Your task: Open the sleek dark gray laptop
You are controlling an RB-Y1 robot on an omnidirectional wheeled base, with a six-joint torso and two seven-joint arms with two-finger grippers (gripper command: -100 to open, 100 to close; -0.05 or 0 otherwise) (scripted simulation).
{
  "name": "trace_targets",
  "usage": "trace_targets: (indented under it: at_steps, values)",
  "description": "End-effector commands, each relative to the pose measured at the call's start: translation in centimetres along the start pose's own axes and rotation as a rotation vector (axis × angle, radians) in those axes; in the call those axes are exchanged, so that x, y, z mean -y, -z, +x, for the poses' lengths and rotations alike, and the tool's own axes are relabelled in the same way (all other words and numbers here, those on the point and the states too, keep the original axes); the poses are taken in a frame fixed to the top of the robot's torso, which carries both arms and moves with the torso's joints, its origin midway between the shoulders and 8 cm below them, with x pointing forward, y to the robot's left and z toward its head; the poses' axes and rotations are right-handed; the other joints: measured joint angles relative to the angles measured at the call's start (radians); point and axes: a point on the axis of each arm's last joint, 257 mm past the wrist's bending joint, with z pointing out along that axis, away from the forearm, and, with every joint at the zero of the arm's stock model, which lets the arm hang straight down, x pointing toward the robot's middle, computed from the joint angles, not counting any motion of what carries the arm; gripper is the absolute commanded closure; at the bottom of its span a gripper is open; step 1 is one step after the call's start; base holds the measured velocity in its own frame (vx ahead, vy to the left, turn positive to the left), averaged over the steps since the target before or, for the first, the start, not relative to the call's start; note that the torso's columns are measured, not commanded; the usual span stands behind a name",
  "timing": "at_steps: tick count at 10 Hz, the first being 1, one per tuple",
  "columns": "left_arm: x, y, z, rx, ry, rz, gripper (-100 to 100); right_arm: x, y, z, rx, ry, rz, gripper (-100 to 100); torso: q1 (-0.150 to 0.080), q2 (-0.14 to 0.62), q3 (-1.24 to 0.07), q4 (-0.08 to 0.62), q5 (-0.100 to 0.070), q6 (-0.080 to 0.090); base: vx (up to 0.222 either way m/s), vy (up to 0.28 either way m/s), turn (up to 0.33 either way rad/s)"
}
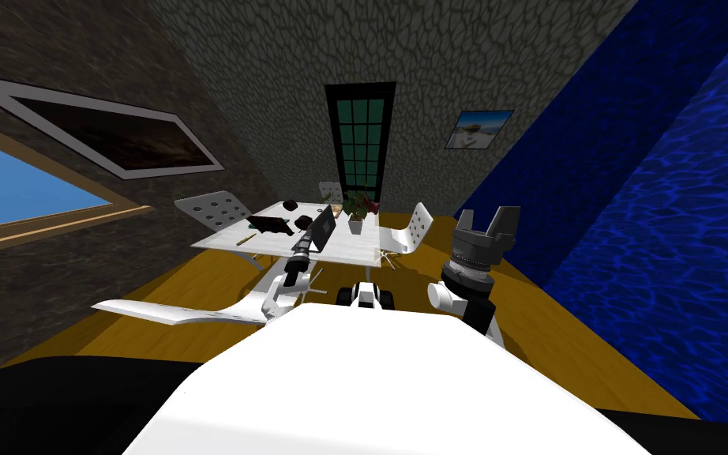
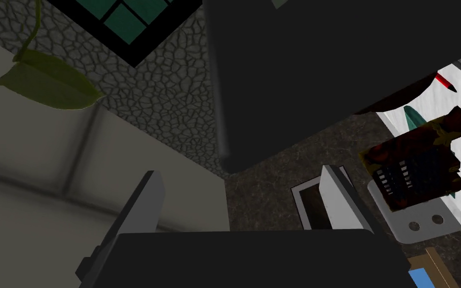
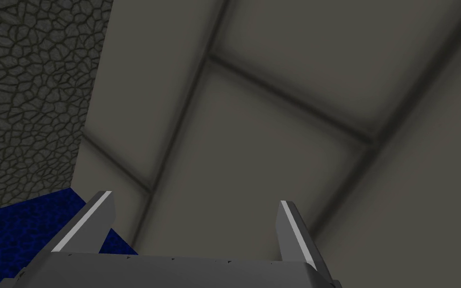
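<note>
laptop (image 1: pixel 323 227), dark grey, tipped up on edge on white tabletop (image 1: pixel 347 246); left tool (image 2: pixel 242 172) spread near lid, right tool (image 1: pixel 487 215) spread.

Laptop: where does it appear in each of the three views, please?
Head view: laptop on the white table, tipped up on its edge, at the left gripper.
Left wrist view: the wide dark panel beyond the open fingers.
Right wrist view: the right gripper points upward, away from it.
Shared landmark: the grey cobbled wall.

The left gripper (image 2: pixel 240 172) holds its fingers spread; the dark laptop (image 2: pixel 324 65) panel looms at its twelve o'clock, a green leaf (image 2: pixel 49 87) at ten o'clock.
</note>
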Motion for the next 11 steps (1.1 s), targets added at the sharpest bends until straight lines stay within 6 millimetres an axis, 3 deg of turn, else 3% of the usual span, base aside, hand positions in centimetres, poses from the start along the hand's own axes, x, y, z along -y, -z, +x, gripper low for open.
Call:
trace_targets:
  at_steps: [1, 4, 5, 11]
  values:
    - [-1.1, 0.6, 0.7, 0.016, 0.042, -0.037, -100, 0.0, 0.0, 0.0, 0.0, 0.0, 0.0, 0, -0.002, 0.002, 0.001, 0.0, 0.0, 0.0, 0.139, 0.01, 0.04]
    - [-1.2, 0.6, 0.7, 0.017, 0.046, -0.039, -100, 0.0, 0.0, 0.0, 0.0, 0.0, 0.0, 0, -0.003, 0.006, 0.004, 0.002, -0.001, 0.0, 0.04, 0.0, 0.009]
    - [-1.2, 0.6, 0.7, 0.017, 0.046, -0.039, 100, 0.0, 0.0, 0.0, 0.0, 0.0, 0.0, 0, -0.002, 0.004, 0.003, 0.001, -0.001, 0.0, 0.0, 0.0, 0.0]
    - [-1.2, 0.4, 2.0, -0.004, 0.266, -0.12, 100, 0.0, 0.0, 0.0, 0.0, 0.0, 0.0, 0, 0.003, -0.001, 0.0, -0.003, 0.004, -0.002, -0.006, 0.103, -0.017]
